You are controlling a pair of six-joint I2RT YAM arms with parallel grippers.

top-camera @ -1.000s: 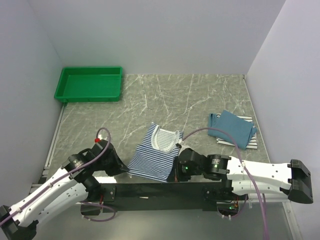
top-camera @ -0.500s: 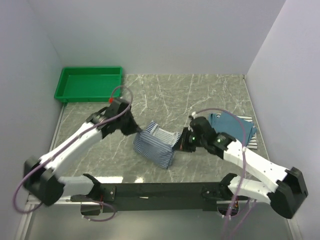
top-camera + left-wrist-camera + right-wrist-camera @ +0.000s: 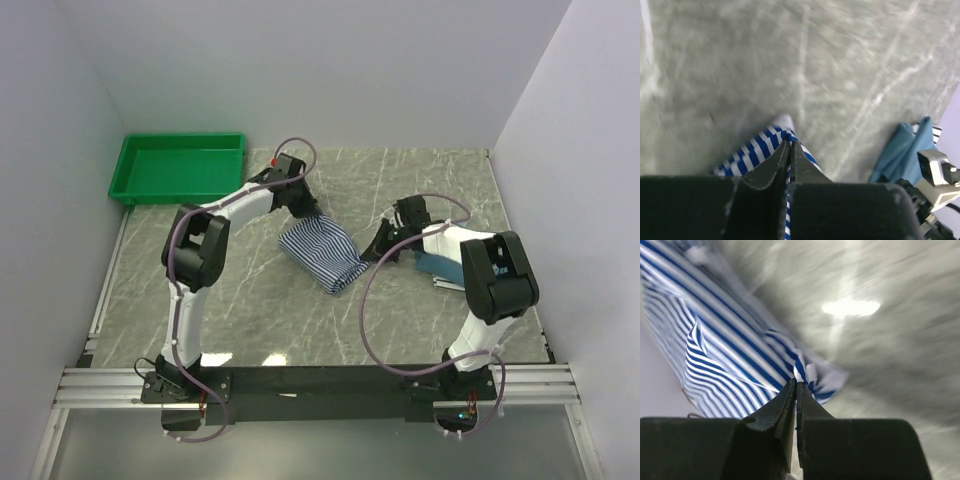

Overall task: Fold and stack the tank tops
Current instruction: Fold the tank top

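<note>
Striped tank top (image 3: 322,253) is being gripped at surface (image 3: 400,190) centre | left jaws clamped on its 11 o'clock corner, right jaws on its 3 o'clock edge | teal tank top (image 3: 440,268) at 3 o'clock

Tank top (image 3: 320,255) between tray (image 3: 125,172) and stack (image 3: 441,266)

1. A grey-green table top (image 3: 400,190), marbled with pale veins, fills the booth.
2. Plain pale walls close it in: a back wall (image 3: 320,70), a left wall (image 3: 50,200) and a right wall (image 3: 580,200).
3. A green tray (image 3: 182,139) sits in the far left corner.
4. A black bar (image 3: 320,378) on an aluminium rail (image 3: 100,385) runs along the near edge.
5. The light is soft and even, with two bright glare patches (image 3: 850,306) on the marble.
</note>
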